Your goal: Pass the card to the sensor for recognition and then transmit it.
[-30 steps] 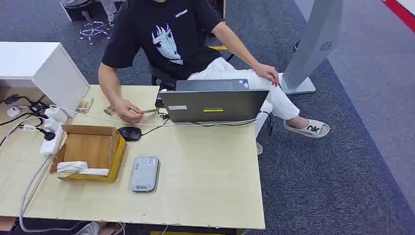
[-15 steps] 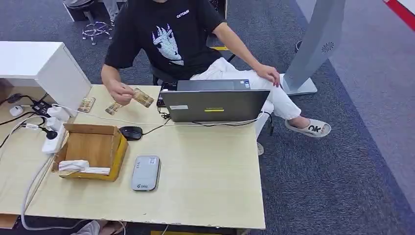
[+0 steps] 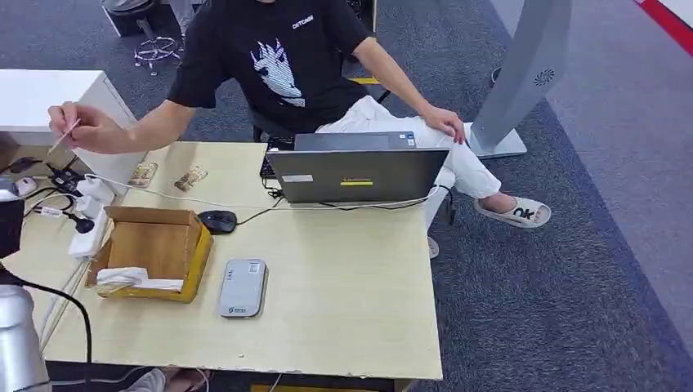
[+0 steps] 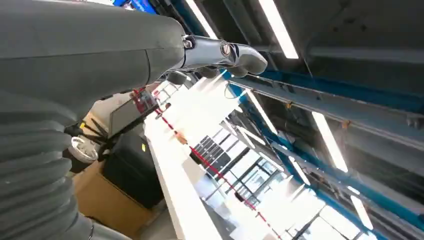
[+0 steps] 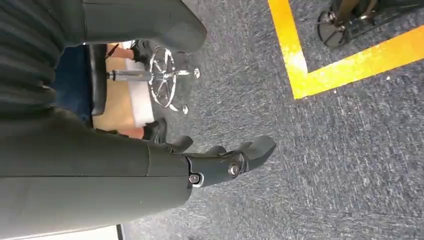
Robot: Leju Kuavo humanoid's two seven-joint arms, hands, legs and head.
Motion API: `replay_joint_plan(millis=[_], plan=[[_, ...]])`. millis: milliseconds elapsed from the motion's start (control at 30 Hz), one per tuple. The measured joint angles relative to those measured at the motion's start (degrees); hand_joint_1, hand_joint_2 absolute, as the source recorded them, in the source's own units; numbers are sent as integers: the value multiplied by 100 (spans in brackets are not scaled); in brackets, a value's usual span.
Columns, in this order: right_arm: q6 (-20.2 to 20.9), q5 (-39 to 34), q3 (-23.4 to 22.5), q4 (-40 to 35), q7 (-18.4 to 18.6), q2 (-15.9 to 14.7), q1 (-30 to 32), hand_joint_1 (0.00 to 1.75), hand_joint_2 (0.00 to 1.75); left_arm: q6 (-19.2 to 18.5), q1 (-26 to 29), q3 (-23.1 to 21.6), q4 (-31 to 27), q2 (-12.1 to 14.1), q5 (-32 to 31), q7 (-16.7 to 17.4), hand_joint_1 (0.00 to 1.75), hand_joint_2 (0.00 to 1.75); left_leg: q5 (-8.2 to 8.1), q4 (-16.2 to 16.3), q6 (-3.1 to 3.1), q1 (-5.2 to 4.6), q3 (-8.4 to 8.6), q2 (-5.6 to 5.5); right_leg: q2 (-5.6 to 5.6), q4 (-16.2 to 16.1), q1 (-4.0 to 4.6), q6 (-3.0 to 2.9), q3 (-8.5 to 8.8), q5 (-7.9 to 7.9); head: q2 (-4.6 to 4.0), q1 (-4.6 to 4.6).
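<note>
A person in a black shirt sits behind the table and holds a card up at the far left, above the table's left end. Two more cards lie flat near the far edge. The grey sensor lies on the table to the right of a cardboard box. My left arm rises at the lower left edge, below the held card. My left hand is raised with fingers stretched out and nothing in them. My right hand hangs over the carpet, empty, its fingers loosely apart.
An open cardboard box with a white packet stands left of the sensor. A black mouse, a laptop, cables and a power strip lie on the far half. A white cabinet stands at the left.
The person held a card by the laptop and swung it far left and upward. My left arm has come up into the head view at the lower left.
</note>
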Motion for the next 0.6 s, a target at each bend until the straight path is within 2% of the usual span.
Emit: replay_joint_plan(millis=[167,433,467,500,600], plan=[[85,0,68,2,87,-39,1,0,175,197,-559,-492,937,0,-489,164,0,175,1,1,1,-3,-4,3,4,-1,-1,1,-2,1,0,-2],[116,-7,88,2,48,-50,7,0,175,181,-756,-911,1477,-125,-570,164,0,175,-1,1,2,-4,-13,5,8,-3,-1,2,-11,1,0,-2],[131,-9,88,2,26,-50,7,0,175,144,-739,-968,1505,-149,-605,164,40,175,-1,1,2,-3,-14,4,7,-4,-1,2,-12,0,0,0],[151,-9,88,2,17,-50,6,0,175,129,-714,-1049,1531,-186,-622,164,175,175,-1,1,2,-3,-15,3,7,-3,-1,2,-12,0,0,0],[173,-2,92,2,-37,-50,9,0,175,61,-618,-1187,1582,-284,-622,164,175,175,-1,1,2,-3,-16,6,8,-3,-1,2,-13,1,0,0]])
